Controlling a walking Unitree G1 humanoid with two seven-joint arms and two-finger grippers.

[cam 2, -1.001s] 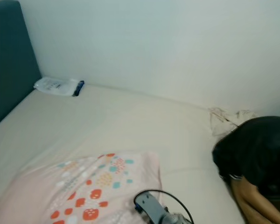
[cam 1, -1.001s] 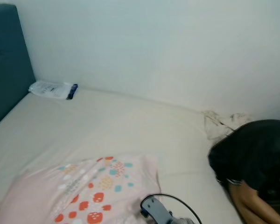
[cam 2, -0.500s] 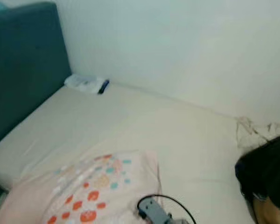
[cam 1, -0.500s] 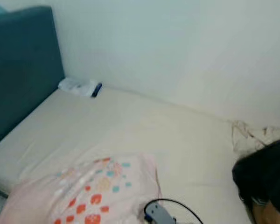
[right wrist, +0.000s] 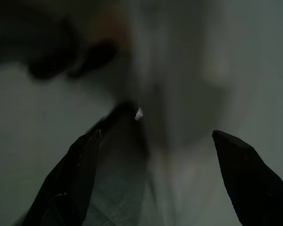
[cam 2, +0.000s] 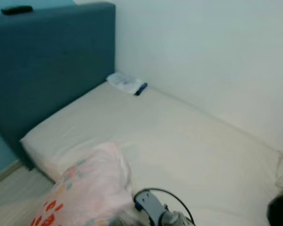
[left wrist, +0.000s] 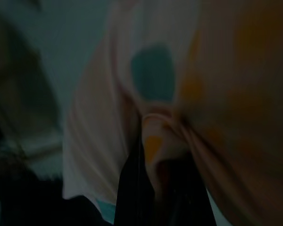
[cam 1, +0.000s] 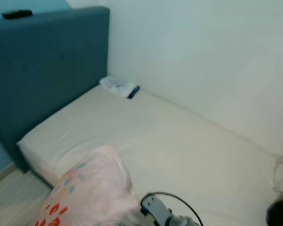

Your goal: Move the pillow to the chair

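Observation:
The pink pillow [cam 1: 92,188], dotted with red, teal and orange, hangs bunched over the near edge of the bed at the bottom of the head views. In the left wrist view my left gripper [left wrist: 162,160] is shut on a fold of the pillow [left wrist: 155,94], the fabric pinched between its black fingers. My right arm [cam 1: 162,214], silver with a black cable, shows just right of the pillow. My right gripper [right wrist: 156,135] stands open, its fingers wide apart, with blurred pale fabric close ahead of them. No chair is in sight.
The cream mattress [cam 1: 151,136] meets a teal headboard [cam 1: 42,66] on the left and a white wall behind. A white packet [cam 1: 119,87] lies in the far corner. A person's dark clothing [cam 1: 280,214] is at the bottom right; wood floor [cam 1: 9,197] lies at the lower left.
The view has swung left, bringing the headboard and floor in and the person nearly out. The pillow has come up from lying flat and now hangs bunched at the bed's near edge.

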